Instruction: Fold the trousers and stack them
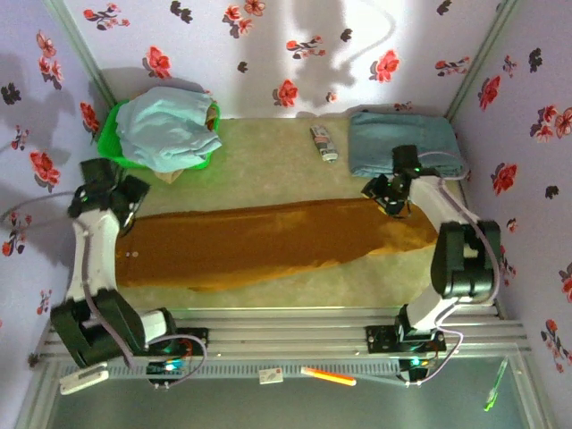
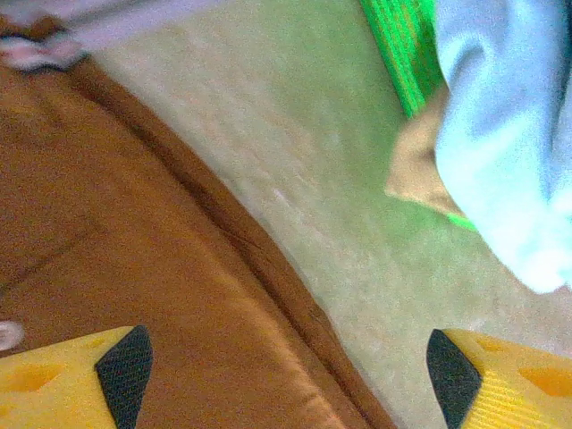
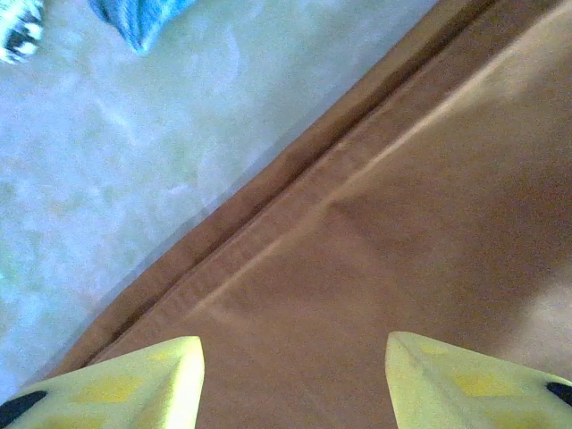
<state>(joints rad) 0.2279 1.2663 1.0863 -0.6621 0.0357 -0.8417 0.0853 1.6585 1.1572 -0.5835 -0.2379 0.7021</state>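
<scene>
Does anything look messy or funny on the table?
Yes. The light blue clothes are heaped in the green basket at the far left and spill over its rim, with a tan piece poking out underneath. The trousers lie stretched out flat, which looks tidy.

One pair of trousers [image 1: 268,241], one green basket [image 1: 107,138]
</scene>
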